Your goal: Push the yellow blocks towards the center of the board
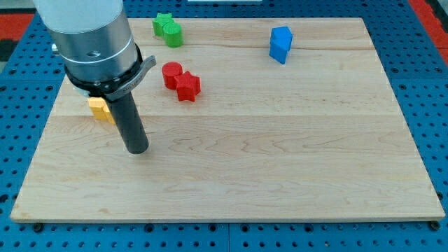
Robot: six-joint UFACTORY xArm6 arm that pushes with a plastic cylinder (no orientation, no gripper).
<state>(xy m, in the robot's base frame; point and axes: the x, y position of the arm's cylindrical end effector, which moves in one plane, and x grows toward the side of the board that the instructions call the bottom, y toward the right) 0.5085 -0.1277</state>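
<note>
My tip rests on the wooden board, in its left half as the view shows it. There is no gripper on this arm, only the dark rod, so nothing opens, closes or holds.

Taking my tip as the landmark: two yellow blocks lie just up and to the view's left of it, close beside the rod's shaft and partly hidden behind it. Their shapes cannot be made out, and whether the rod touches them cannot be told. They sit near the board's left edge, well off the centre.

Further from my tip, up and to the view's right, are two red blocks touching each other: a red cylinder and, just right of it, a red star-like block.

Farther still, toward the view's top and a little right of my tip, two green blocks sit pressed together at the board's far edge.

Farthest from my tip, well to the view's upper right, stand two blue blocks, together near the far edge.
</note>
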